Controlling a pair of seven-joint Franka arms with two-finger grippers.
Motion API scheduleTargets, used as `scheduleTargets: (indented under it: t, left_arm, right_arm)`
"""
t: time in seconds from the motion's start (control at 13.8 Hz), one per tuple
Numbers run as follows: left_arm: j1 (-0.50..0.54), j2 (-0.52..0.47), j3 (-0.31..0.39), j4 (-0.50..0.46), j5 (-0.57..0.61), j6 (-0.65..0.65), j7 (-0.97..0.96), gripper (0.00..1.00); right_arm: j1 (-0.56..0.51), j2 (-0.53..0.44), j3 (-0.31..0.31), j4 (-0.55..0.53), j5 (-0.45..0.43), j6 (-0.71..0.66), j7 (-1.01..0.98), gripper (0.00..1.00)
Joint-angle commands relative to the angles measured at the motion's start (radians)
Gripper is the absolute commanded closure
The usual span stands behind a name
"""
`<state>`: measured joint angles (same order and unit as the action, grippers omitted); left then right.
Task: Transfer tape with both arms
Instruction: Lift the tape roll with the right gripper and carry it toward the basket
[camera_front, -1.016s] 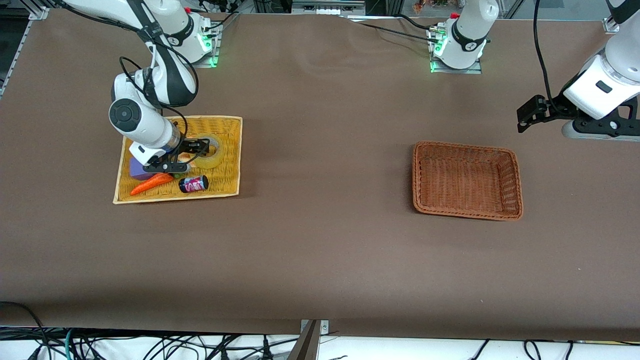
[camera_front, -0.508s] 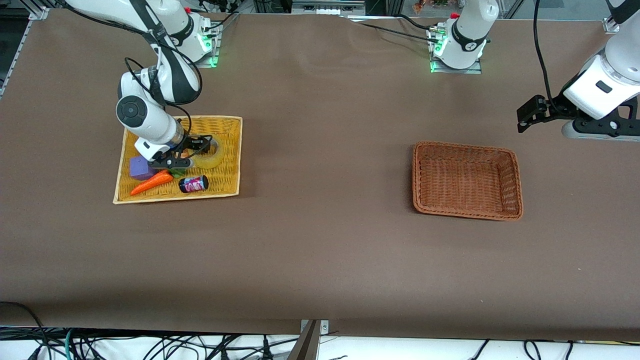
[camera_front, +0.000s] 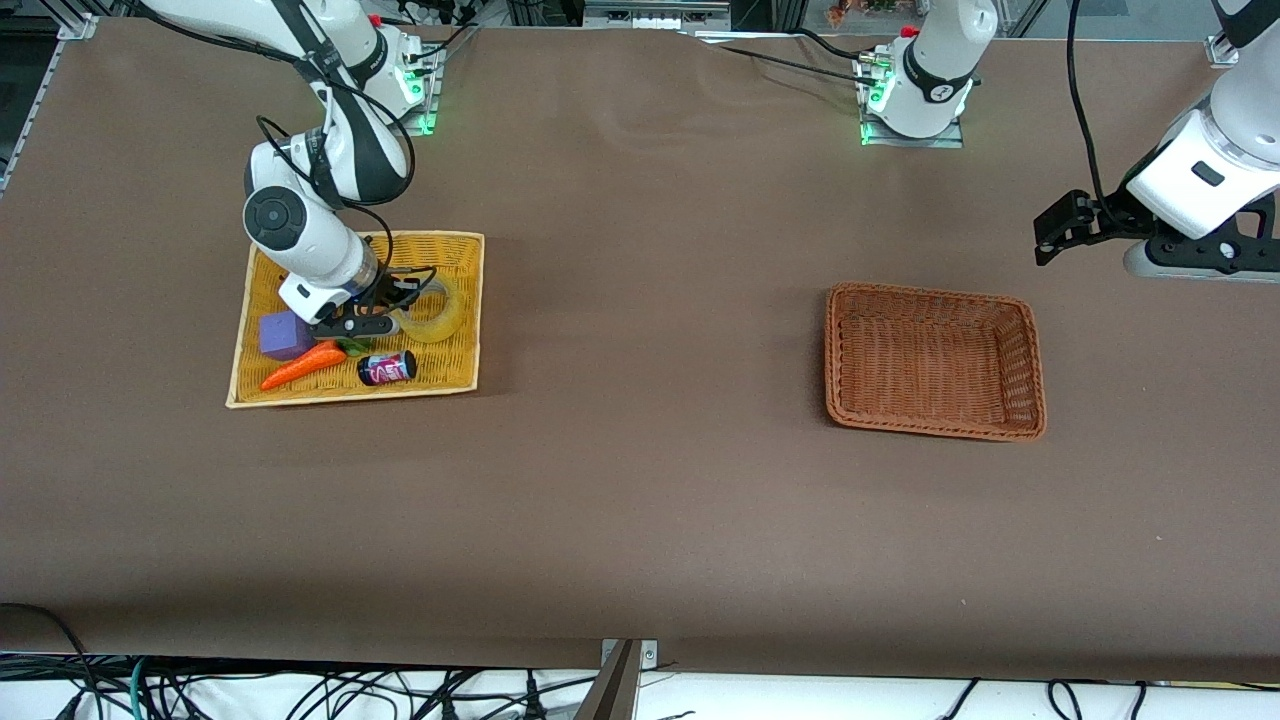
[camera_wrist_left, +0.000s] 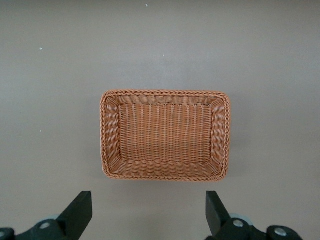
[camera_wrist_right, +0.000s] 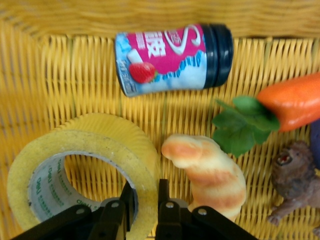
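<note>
The right claw (camera_wrist_right: 142, 200) is pinching the tape (camera_wrist_right: 82, 172) by its wall, one finger inside the core, and tilting it up off the yellow wicker tray (camera_front: 455, 365) — the pickup step. The left claw (camera_wrist_left: 145, 212) is hanging spread over the brown basket (camera_wrist_left: 112, 137), waiting. Next, I reckon, comes a carry toward mid-bench for the handover.
</note>
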<state>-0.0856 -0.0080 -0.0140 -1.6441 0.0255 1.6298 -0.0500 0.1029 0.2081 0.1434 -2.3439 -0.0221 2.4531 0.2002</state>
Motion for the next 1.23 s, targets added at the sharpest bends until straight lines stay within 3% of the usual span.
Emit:
scheduleTargets:
  t: [0.0,0.15,0.29,0.44,0.87,1.16]
  left_arm:
    - [0.000,-0.012,-0.001,-0.002,0.005,0.004,0.016,0.00]
    - [0.000,-0.012,-0.001,-0.002,0.005,0.004,0.016,0.00]
    - [0.000,-0.012,-0.001,-0.002,0.005,0.004,0.016,0.00]
    - [0.000,-0.012,-0.001,-0.002,0.005,0.004,0.016,0.00]
    - [0.001,-0.012,-0.001,-0.002,0.005,0.004,0.018,0.00]
    - [0.000,-0.012,-0.001,-0.002,0.005,0.005,0.016,0.00]
  right_arm:
    - [0.001,-0.050,0.021,0.182,-0.010,-0.249,0.007,1.00]
    - [0.009,-0.026,0.042,0.354,-0.004,-0.426,0.018,1.00]
    - [0.064,-0.010,0.054,0.405,0.005,-0.441,0.088,1.00]
    - [0.165,0.032,0.055,0.451,0.004,-0.421,0.287,1.00]
    - [0.425,0.370,0.051,0.842,-0.009,-0.424,0.767,1.00]
    - [0.507,0.506,0.051,0.960,-0.007,-0.389,0.886,1.00]
